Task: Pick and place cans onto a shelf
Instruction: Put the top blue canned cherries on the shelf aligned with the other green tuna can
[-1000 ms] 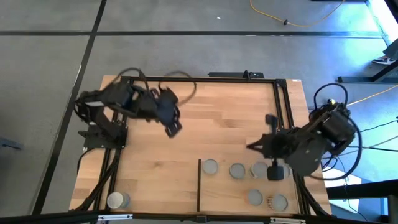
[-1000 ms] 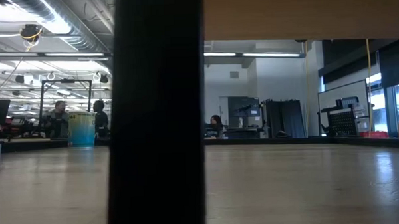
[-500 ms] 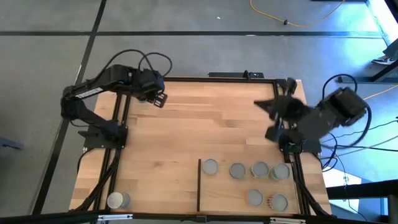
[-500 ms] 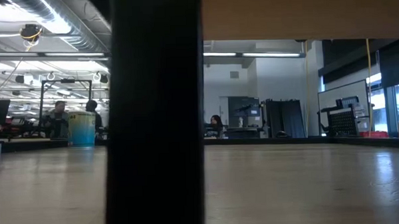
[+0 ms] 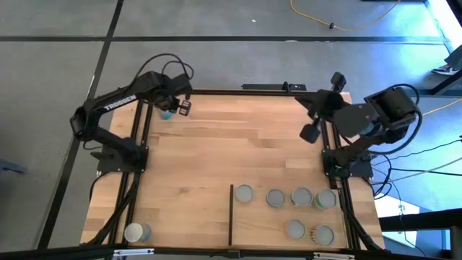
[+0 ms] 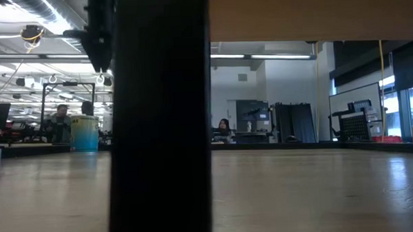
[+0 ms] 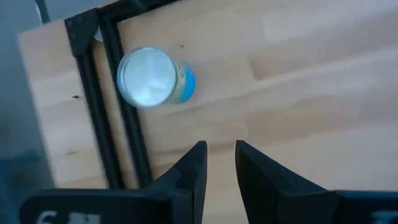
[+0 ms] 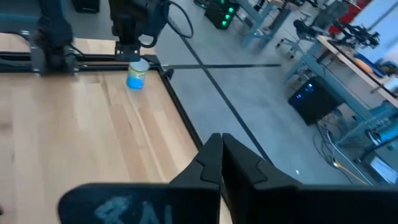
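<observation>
Behind the tabletop [image 5: 216, 152] lay a big grey floor [image 5: 216, 65] with dark lines, and the low view showed a wide workroom with ceiling lights and people sitting far off. A yellow cable [image 5: 346, 25] lay on that floor. The tabletop was made of pale wood planks with a black frame [image 5: 325, 137] along its sides.

The shelf [image 5: 289, 217] sat at the near right part of the tabletop. Six cans [image 5: 244, 193] stood on it, round tops up. One more can [image 5: 135, 232] stood upright at the near left corner. A blue can [image 7: 152, 78] stood upright at the far left corner.

The left pincer [image 7: 216, 158] hung just above the blue can, fingers a little apart, holding nothing. The right pincer [image 8: 219, 155] was shut and empty, up over the far right edge.
</observation>
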Controlling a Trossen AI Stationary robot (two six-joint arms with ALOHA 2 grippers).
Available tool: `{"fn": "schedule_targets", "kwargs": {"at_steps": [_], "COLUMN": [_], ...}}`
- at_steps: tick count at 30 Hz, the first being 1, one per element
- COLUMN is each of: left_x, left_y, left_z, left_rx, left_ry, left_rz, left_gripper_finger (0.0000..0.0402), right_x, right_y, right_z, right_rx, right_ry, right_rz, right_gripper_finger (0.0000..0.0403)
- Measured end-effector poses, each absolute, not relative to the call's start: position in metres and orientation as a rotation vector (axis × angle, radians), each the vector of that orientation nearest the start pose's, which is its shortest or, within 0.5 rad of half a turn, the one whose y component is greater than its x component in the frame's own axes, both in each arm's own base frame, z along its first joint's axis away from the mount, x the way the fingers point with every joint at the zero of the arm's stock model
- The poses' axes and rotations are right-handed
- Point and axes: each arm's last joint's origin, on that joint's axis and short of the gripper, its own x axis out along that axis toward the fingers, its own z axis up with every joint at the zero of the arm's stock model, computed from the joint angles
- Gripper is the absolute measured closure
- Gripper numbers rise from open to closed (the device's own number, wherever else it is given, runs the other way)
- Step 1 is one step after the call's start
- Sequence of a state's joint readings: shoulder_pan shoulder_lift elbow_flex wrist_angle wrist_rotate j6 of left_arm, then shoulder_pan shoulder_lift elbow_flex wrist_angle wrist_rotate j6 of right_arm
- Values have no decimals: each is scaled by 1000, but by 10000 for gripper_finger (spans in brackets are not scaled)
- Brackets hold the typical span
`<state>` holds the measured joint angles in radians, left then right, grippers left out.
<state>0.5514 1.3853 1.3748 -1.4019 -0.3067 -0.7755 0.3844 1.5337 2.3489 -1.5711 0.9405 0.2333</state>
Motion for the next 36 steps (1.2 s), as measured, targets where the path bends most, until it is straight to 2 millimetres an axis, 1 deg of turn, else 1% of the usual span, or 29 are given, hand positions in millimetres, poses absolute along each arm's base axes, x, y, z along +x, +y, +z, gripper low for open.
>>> {"fn": "schedule_targets", "kwargs": {"at_steps": [3,6,9,14,23,30,36], "left_x": [186,176,170,164,148,148,146], "left_y": [147,159,168,180,191,192,190], "left_z": [312,294,277,257,240,226,219], "left_rx": [-840,-882,-928,-931,-950,-960,-895], "left_ry": [1063,1061,1043,1000,996,969,1005], "left_rz": [1289,1349,1377,1383,1427,1403,1396], "left_gripper_finger": [324,324,327,328,329,329,329], "right_x": [191,192,192,192,192,192,192], "right_y": [49,47,46,46,46,46,46], "right_z": [529,529,529,529,529,529,529], "right_rx": [-247,-226,-224,-224,-224,-224,-228], "right_ry": [536,532,532,532,532,532,533], "right_rz": [-605,-621,-627,-626,-626,-626,-625], "right_gripper_finger": [393,393,393,393,393,393,393]}}
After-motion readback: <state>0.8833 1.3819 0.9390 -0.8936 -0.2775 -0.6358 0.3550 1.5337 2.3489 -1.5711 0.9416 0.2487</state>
